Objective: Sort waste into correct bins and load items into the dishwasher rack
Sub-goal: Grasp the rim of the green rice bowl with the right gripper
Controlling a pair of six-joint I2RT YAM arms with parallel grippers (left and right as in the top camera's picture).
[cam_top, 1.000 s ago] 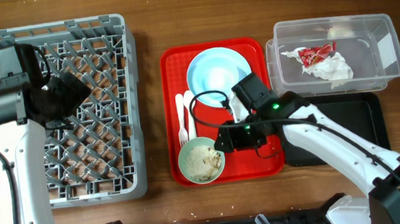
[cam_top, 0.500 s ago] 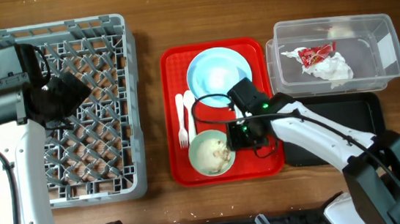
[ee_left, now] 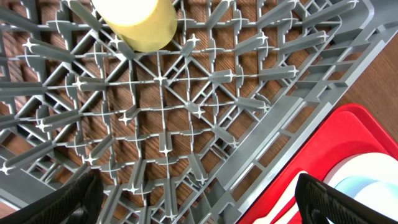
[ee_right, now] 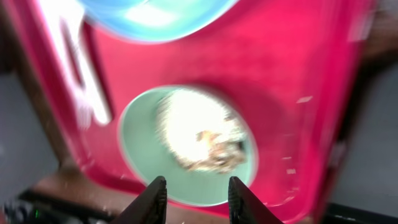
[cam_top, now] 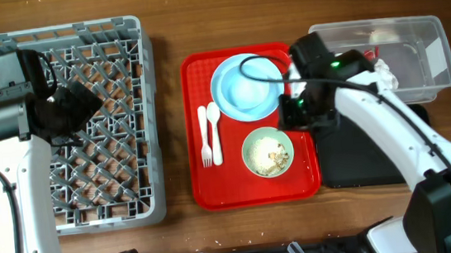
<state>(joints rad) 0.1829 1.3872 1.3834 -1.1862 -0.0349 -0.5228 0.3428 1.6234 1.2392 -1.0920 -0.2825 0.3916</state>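
Your right gripper has its fingers a small gap apart at the rim of the pale green bowl. The blur hides whether they pinch it, so I cannot tell. In the last second the bowl has moved from the near left part of the red tray to its right side, nearer the black tray. The rice crumbs are still inside, so I judge that emptying them comes next.

right gripper | swinging away from the red tray's near edge toward the clear tub || pale green bowl | travelling with it, leaving the fork, nearing the tray's right side
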